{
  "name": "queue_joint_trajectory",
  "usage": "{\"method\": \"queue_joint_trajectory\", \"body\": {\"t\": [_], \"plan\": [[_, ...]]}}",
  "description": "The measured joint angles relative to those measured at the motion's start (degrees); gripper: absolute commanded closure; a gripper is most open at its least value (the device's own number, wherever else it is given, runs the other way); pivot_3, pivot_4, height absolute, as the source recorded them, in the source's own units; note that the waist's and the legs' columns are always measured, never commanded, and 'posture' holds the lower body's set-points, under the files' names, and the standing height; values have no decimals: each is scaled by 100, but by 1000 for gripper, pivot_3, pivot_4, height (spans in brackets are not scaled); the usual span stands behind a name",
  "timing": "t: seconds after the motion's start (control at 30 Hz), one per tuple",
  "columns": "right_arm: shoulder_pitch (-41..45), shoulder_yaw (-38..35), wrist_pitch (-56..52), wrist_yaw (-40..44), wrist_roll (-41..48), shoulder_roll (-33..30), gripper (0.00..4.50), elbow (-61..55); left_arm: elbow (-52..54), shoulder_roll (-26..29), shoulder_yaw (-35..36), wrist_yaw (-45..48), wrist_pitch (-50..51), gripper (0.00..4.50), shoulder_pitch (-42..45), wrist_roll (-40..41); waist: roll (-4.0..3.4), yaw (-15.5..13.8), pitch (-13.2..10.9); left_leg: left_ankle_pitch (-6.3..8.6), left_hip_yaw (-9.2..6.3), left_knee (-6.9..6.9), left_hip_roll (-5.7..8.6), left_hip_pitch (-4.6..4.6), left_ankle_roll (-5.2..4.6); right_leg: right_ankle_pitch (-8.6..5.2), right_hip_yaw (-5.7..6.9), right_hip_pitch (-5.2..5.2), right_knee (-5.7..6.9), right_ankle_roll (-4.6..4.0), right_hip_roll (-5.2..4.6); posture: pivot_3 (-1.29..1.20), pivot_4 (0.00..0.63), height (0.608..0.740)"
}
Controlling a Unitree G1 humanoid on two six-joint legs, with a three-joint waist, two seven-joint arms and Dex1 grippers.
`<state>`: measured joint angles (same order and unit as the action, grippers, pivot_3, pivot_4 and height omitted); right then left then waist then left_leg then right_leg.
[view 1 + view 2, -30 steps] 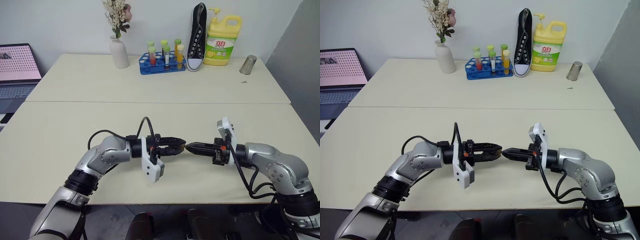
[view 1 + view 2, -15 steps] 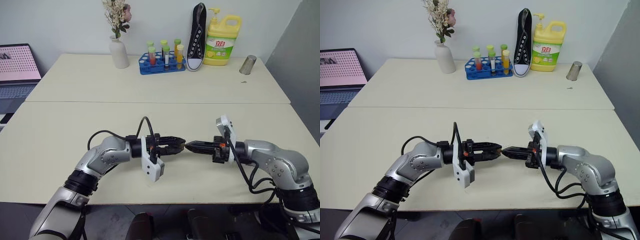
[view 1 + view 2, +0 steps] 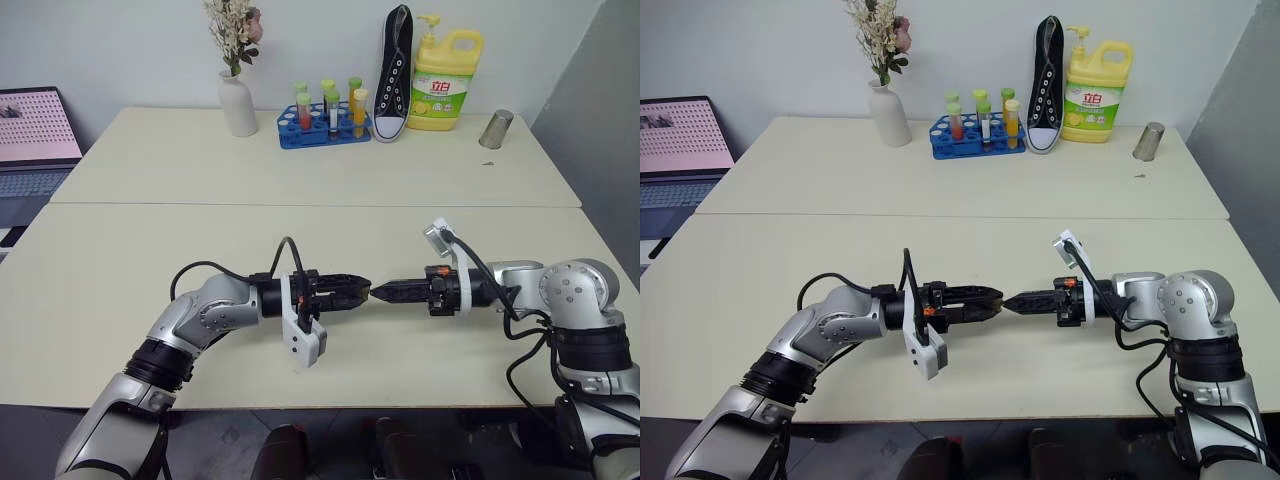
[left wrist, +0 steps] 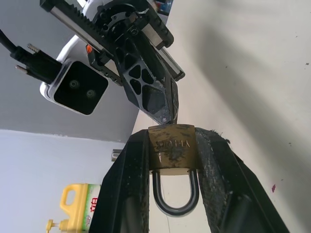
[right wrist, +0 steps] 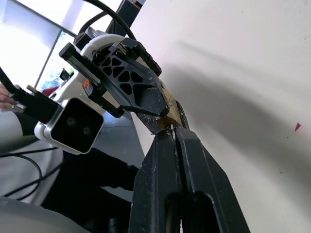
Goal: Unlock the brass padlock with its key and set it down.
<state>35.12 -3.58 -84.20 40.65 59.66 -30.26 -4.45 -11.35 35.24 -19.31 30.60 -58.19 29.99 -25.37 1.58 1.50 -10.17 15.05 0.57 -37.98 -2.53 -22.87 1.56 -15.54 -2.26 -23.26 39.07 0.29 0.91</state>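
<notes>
Meeting tip to tip above desk [image 3: 120, 260] | brass padlock [image 4: 171, 151] pinched in left claw [image 3: 354, 291], shackle back twd wrist, base facing R | right claw [image 3: 385, 292] shut tight, nose at lock base, key not discernible | axes in line, level.

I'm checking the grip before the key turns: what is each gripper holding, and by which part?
The left gripper clamps the brass padlock by its body's sides. The right gripper is shut at the padlock; any key is hidden.

Vase of dried flowers [image 3: 238, 100], test-tube rack [image 3: 323, 124], black sneaker [image 3: 396, 72], yellow detergent bottle [image 3: 444, 82], metal cup [image 3: 495, 130], laptop [image 3: 35, 140]
</notes>
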Motion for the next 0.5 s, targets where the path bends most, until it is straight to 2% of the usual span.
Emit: {"method": "queue_joint_trajectory", "body": {"t": [0.5], "plan": [[88,-248,-461,-318,9,337,4500,171,-28,125,-3,-167,-117,3523,-1,-186,0,3,0,0,0,1,0,-2,0,0,1,-2,-1,0,0,0,150,740]]}}
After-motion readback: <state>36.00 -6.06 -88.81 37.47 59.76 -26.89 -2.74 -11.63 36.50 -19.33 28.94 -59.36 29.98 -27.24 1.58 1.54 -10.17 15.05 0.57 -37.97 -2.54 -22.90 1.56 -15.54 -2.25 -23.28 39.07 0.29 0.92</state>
